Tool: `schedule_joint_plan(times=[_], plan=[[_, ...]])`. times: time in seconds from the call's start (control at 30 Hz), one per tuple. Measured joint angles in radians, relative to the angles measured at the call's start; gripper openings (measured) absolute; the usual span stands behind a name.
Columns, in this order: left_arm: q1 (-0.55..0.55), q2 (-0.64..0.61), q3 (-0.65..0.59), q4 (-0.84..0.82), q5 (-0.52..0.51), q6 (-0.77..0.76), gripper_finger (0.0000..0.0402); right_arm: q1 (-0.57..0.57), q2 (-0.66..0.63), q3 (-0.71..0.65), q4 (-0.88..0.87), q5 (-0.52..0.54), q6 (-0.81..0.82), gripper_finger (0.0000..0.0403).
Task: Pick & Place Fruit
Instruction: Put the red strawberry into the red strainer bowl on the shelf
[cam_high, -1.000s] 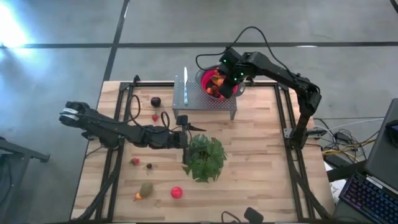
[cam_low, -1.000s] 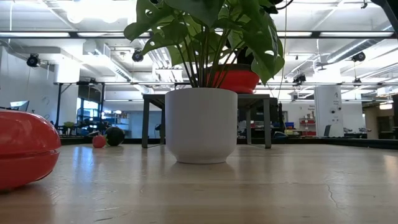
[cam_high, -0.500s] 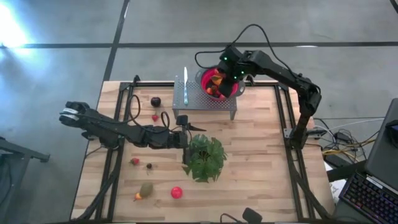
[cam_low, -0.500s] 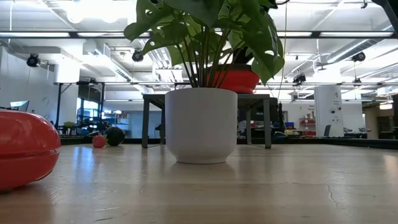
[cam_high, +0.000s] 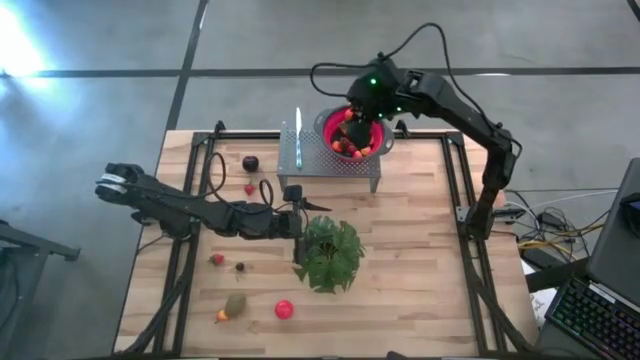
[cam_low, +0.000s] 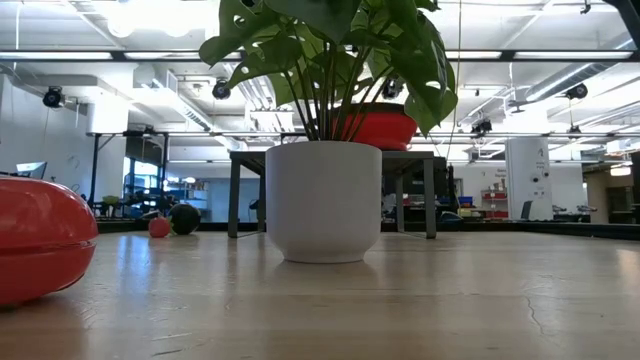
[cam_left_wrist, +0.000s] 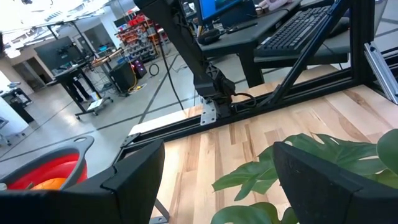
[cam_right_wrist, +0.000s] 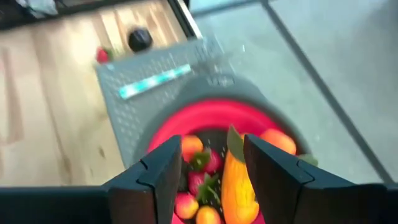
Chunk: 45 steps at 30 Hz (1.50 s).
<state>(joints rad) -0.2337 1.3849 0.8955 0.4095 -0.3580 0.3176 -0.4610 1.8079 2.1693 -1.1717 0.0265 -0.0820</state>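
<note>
Several small fruits lie on the wooden table: a dark purple one (cam_high: 250, 163), a small red one (cam_high: 249, 188), a strawberry (cam_high: 217, 259), an olive-green one (cam_high: 235, 303) and a red one (cam_high: 285, 309). More fruit (cam_right_wrist: 236, 183) lies in the red bowl (cam_high: 372, 150), which stands on a perforated metal stand (cam_high: 330, 165). My right gripper (cam_high: 352, 118) (cam_right_wrist: 214, 168) hangs open above the bowl with nothing between its fingers. My left gripper (cam_high: 305, 205) (cam_left_wrist: 217, 180) is open at mid-table, level, just beside the plant (cam_high: 330, 252).
A potted leafy plant (cam_low: 323, 200) stands in the table's middle, close to my left gripper. A knife (cam_high: 298, 135) lies on the metal stand's left part. Black frame rails (cam_high: 455, 190) run along the table's left and right sides.
My right gripper has risen out of the red bowl and now hangs above it, shifted a little toward the table's far edge. My left arm has kept still.
</note>
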Motion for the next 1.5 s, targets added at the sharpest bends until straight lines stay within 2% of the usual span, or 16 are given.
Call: schedule_joint_plan(times=[0.13, 0.3, 0.5, 0.63, 0.8, 0.93, 1.1, 1.23, 1.37, 1.5], plan=[[0.0, 0.0, 0.0, 0.0, 0.0, 0.0, 0.0303, 0.035, -0.004, 0.062, -0.01, 0.0, -0.005, 0.0151], [-0.004, -0.01, 0.0, -0.015, -0.003, 0.006, 0.0303, 0.088, -0.015, 0.115, -0.111, 0.015, -0.019, 0.0115], [-0.026, -0.059, 0.0, -0.058, -0.01, 0.03, 0.0303, 0.158, -0.04, 0.111, -0.253, 0.206, 0.019, 0.0064], [-0.051, -0.12, 0.0, -0.173, -0.012, 0.046, 0.0303, 0.187, -0.066, 0.108, -0.327, 0.236, 0.071, 0.0032], [-0.097, -0.222, 0.0, -0.431, -0.084, 0.01, 0.0303, 0.222, -0.091, 0.107, -0.377, 0.238, 0.123, 0.001], [-0.145, -0.306, 0.004, -0.666, -0.15, -0.136, 0.0303, 0.25, -0.116, 0.104, -0.397, 0.24, 0.135, 0.0013], [-0.194, -0.385, 0.003, -0.926, -0.179, -0.397, 0.0303, 0.289, -0.145, 0.084, -0.396, 0.283, 0.143, 0.0009], [-0.196, -0.417, 0.008, -1.102, -0.308, -0.571, 0.0301, 0.298, -0.171, 0.038, -0.393, 0.315, 0.168, 0.0009], [-0.185, -0.42, 0.001, -1.258, -0.522, -0.755, 0.0299, 0.298, -0.196, -0.031, -0.392, 0.315, 0.196, 0.0009], [-0.141, -0.413, 0.001, -1.357, -0.555, -1.006, 0.0298, 0.298, -0.237, -0.114, -0.386, 0.315, 0.208, 0.0009]])
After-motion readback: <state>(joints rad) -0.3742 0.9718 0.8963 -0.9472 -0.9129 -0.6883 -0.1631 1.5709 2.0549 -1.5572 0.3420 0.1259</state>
